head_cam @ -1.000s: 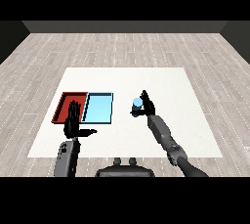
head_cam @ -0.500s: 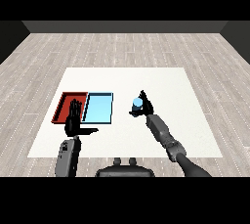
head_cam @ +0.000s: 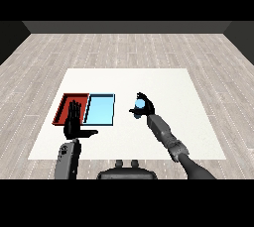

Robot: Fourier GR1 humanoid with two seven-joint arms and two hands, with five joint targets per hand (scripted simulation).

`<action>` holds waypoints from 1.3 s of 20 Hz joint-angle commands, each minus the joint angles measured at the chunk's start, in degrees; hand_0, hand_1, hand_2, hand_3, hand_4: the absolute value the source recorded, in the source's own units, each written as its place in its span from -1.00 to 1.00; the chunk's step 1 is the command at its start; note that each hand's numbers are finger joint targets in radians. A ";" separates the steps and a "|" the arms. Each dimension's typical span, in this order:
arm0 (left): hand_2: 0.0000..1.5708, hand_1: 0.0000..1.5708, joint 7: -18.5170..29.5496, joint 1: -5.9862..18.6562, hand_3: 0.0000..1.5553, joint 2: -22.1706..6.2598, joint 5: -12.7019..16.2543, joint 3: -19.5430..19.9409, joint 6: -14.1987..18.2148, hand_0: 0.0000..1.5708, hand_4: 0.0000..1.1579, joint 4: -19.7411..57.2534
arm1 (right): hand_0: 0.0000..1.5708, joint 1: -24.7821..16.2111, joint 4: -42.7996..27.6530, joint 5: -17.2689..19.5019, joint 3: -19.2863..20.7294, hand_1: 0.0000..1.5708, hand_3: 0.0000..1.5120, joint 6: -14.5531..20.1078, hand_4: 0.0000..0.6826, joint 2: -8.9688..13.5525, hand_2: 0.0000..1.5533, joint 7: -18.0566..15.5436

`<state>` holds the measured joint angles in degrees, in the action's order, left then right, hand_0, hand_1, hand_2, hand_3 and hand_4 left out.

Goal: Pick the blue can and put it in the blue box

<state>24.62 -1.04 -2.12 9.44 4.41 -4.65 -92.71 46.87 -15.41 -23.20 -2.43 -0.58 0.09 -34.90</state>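
The blue can is held in the curled right hand, near the middle of the table. It is not yet put in the blue tray beside it.

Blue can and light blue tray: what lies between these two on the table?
Nothing. In the head view only bare white table separates the blue can, held by the right hand, from the light blue tray.

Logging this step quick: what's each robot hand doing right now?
Left robot hand: open, fingers straight, holding nothing.
Right robot hand: shut on the blue can.
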 commanded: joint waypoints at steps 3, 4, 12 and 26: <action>-1.00 -1.00 -1.21 2.25 -1.00 -1.30 1.69 1.87 -0.61 -1.00 -1.00 1.11 | 0.99 2.55 2.49 1.24 -3.50 0.99 0.92 6.91 0.97 -0.09 0.92 2.78; -1.00 -1.00 -0.34 -2.83 -1.00 1.46 -1.06 -2.65 0.19 -1.00 -1.00 -4.14 | 0.99 1.70 1.44 2.61 -2.38 0.99 0.91 7.29 0.98 -0.09 0.91 3.55; -1.00 -1.00 -1.47 0.64 -1.00 1.48 -1.23 -2.32 0.99 -1.00 -1.00 -0.29 | 0.94 0.41 -5.70 1.75 -5.01 0.94 0.88 8.67 0.93 -0.07 0.89 3.67; -1.00 -1.00 -1.12 7.92 -1.00 2.11 -3.61 -8.45 1.24 -1.00 -1.00 12.68 | 0.84 -0.11 -19.88 6.76 -4.39 0.84 0.87 6.74 0.95 2.42 0.84 4.08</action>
<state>23.66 2.94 -0.28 5.42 -3.97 -1.92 -85.30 46.97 -30.93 -17.28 -6.43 7.19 1.33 -30.64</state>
